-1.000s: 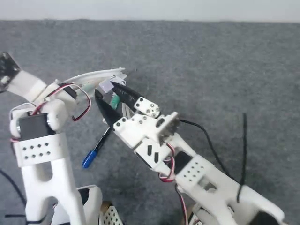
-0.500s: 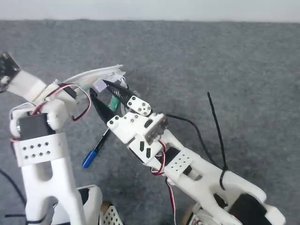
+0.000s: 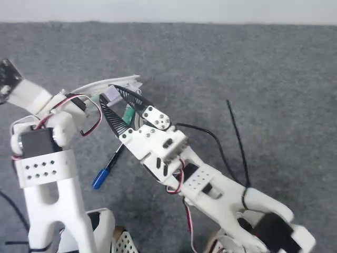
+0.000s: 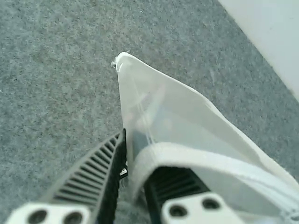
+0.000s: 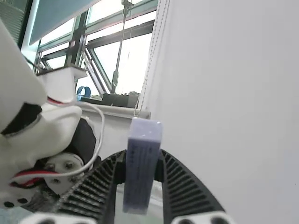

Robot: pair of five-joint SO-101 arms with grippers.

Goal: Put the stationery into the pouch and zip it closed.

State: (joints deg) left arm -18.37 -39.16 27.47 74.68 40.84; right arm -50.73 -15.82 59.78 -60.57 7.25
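Right pincer (image 3: 108, 97) with eraser (image 5: 142, 172) raised, pouch (image 3: 108, 83) half-hidden

Smooth plastic on rough cloth
The pouch (image 4: 177, 116) is smooth translucent plastic, the table cover (image 3: 253, 63) rough grey cloth, the arms (image 3: 50, 174) matt white plastic, the eraser (image 5: 142, 163) matt.

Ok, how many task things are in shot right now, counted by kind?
pouch: 1
pen, blue cap: 1
block, purple: 1
green item, partly hidden, kind unclear: 1
Total: 4
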